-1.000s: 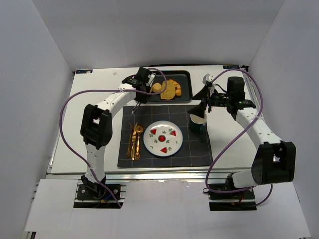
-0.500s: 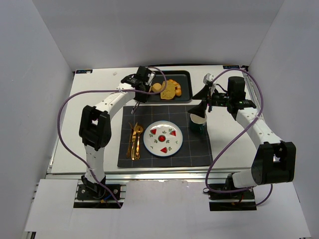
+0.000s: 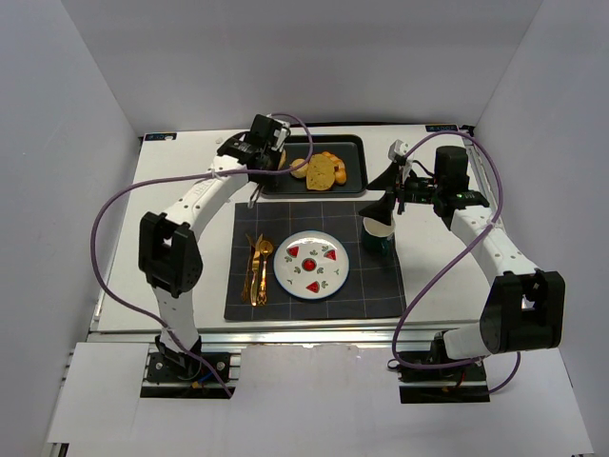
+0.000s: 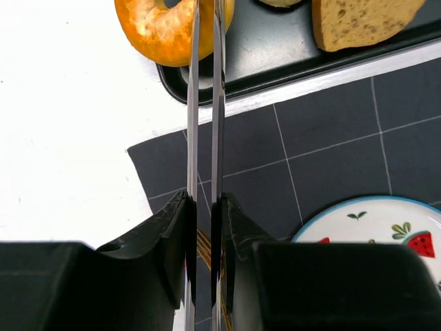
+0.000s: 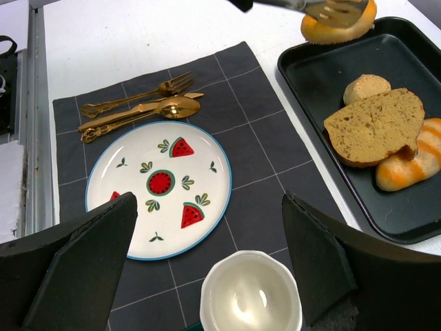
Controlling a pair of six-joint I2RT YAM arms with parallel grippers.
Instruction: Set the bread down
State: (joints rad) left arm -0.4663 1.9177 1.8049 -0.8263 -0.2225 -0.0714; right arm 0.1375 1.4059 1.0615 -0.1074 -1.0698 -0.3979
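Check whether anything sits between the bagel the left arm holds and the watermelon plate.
Nothing visible does. From the bread, only the tray rim and bare placemat lie before the plate; the gold cutlery is off to one side, the cup to the other.

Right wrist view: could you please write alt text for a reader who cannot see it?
Metal tongs in the left gripper pinch the bread, a golden ring, at the corner of a black tray holding a bun, a slice and a striped roll. On the dark mat lie a watermelon plate, gold cutlery and, under the open right gripper, a white cup.
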